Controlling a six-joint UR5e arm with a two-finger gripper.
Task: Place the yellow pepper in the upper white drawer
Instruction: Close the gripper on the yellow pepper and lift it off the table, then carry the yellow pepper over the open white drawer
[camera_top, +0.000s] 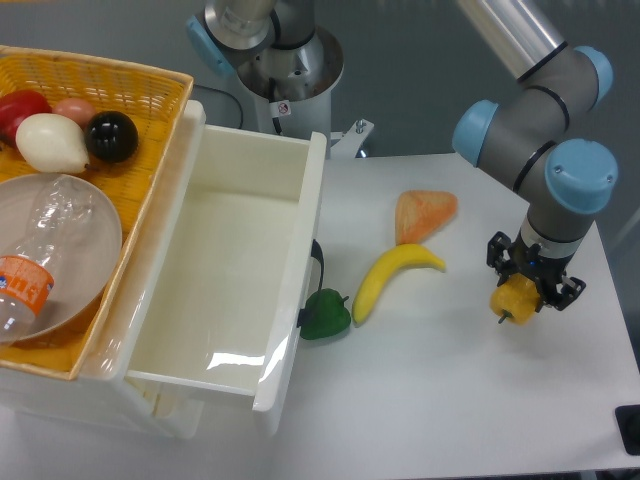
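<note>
White counter (450, 400), grey room behind it. Upper white drawer (225, 270) pulled open, its black handle partly hidden by the dark green pepper (325, 314). Left of the drawer, a yellow wicker basket (150, 90), cut off by the frame edge, holds a clear bottle (40, 260) with an orange label; text unreadable. Right of the drawer lies a banana (392, 277). Further right, my end effector (527, 287) is clamped on the yellow pepper (512, 298), just over the counter; contact unclear.
</note>
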